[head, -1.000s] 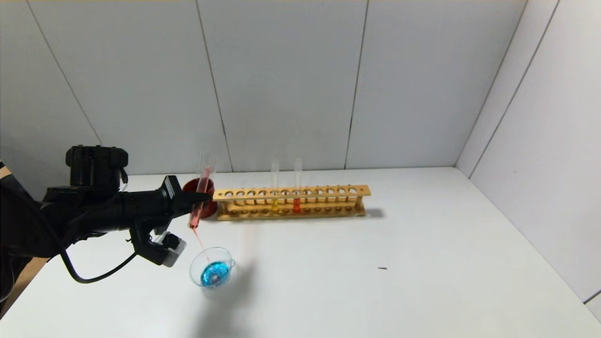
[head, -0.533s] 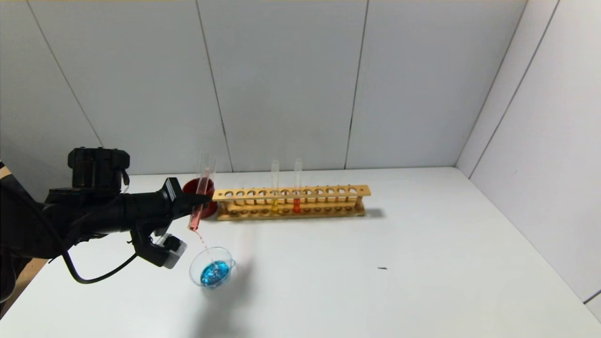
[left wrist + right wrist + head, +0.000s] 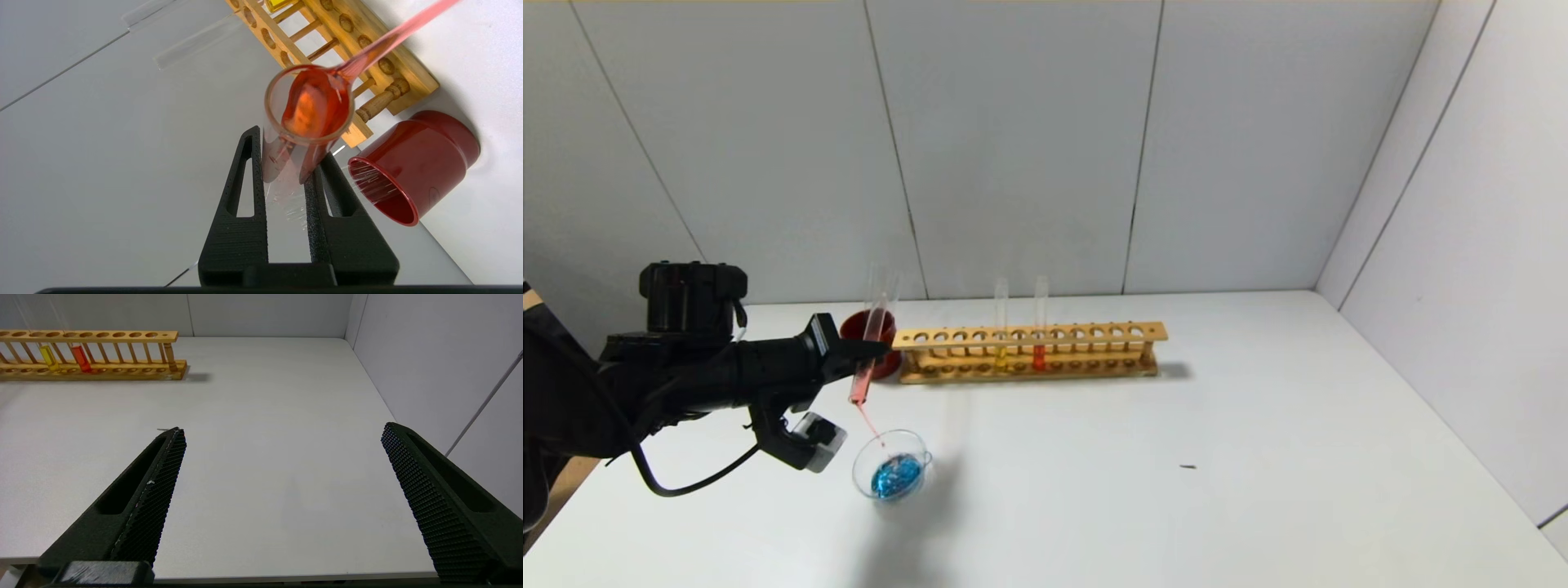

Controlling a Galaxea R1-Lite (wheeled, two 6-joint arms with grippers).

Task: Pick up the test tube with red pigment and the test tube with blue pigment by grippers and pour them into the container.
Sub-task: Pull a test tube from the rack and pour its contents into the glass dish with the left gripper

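- Head view: grey panelled walls close in a white table (image 3: 1176, 490). The left gripper (image 3: 876, 349) reaches in from the left side, its fingers clamped around the test tube with red pigment (image 3: 869, 347), which is tipped mouth-down. A thin red stream falls from the tube's mouth into the container (image 3: 892, 467), a clear dish on the table just below, with blue liquid already lying in its bottom. A dark red cup (image 3: 862, 327) stands behind the tube, beside the left end of a wooden rack (image 3: 1029, 349). The rack holds a yellow-liquid tube (image 3: 1001, 322) and an orange-red tube (image 3: 1040, 322) upright, side by side.
- Left wrist view: both black fingers (image 3: 245, 196) press the glass between them near the tube's open end, where red liquid pools at the rim and runs off in a stream. The cup and the rack's end show beyond.
- Right wrist view: the right gripper (image 3: 282, 465) hangs over bare table near the front edge, well apart from the rack, its fingers spread wide with nothing between them.
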